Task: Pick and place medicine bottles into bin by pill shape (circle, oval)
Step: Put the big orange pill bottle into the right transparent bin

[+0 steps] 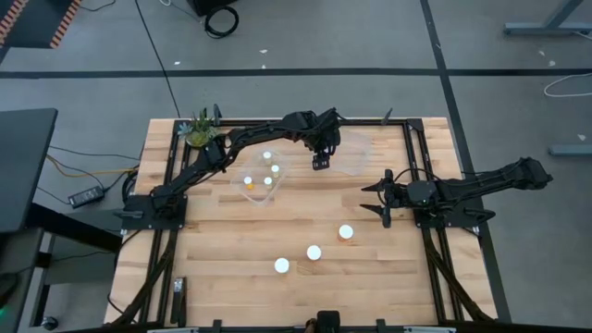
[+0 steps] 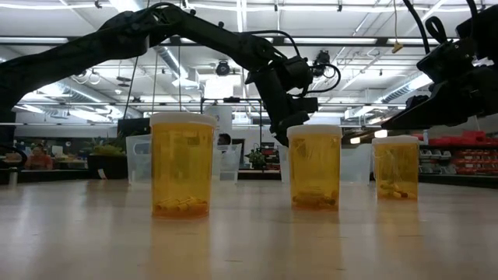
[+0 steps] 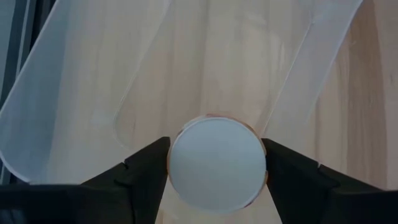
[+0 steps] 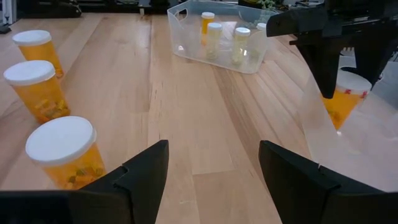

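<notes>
My left gripper (image 1: 322, 159) reaches to the table's far middle and is shut on a medicine bottle (image 3: 216, 163) with a white cap and amber body, in a clear bin (image 1: 363, 150) with nothing else in it. The right wrist view shows this bottle (image 4: 341, 106) under the dark fingers. Three more bottles (image 1: 346, 231) (image 1: 314, 252) (image 1: 281, 265) stand upright on the table toward the near edge. A second clear bin (image 1: 259, 181) to the left holds several bottles. My right gripper (image 1: 381, 196) is open and empty at the table's right. My left gripper pinches the bottle between its two fingers at the sides of its white cap (image 3: 177, 163). The fingers come from above, pointing down. The bottle is below the fingers (image 4: 326, 68), down in the clear bin.
A green potted plant (image 1: 199, 129) stands at the far left corner. Black frame rails (image 1: 421, 166) run along the table's sides. Bare wood (image 1: 277, 222) lies between the bins and the three standing bottles.
</notes>
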{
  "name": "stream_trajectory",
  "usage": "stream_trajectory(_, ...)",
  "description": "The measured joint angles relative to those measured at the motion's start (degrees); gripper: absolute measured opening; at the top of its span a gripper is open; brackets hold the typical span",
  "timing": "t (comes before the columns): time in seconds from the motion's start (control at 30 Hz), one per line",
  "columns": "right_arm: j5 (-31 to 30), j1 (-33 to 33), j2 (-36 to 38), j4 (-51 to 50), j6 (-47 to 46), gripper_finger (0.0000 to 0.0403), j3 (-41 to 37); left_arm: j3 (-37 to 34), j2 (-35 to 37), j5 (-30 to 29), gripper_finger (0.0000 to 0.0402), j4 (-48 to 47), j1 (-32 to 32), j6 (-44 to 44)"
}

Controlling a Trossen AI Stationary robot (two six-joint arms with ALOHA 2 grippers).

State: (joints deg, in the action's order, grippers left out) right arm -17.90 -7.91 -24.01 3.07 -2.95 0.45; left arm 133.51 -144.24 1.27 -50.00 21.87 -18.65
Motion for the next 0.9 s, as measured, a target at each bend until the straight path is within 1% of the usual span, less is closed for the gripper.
stream_trajectory(0.33,0.0,0.0,0.0,0.0,0.0,0.0257,0.0,0.0,0.0,0.0,0.028,0.8,0.0,-0.1)
stream_trajectory(0.73,0.0,0.0,0.0,0.0,0.0,0.0257,0.0,1.0,0.3,0.0,0.0282,2.4,-0.4,-0.4)
stream_trajectory(0.9,0.0,0.0,0.0,0.0,0.0,0.0257,0.0,1.4,1.2,0.0,0.0282,2.8,-1.4,-2.8)
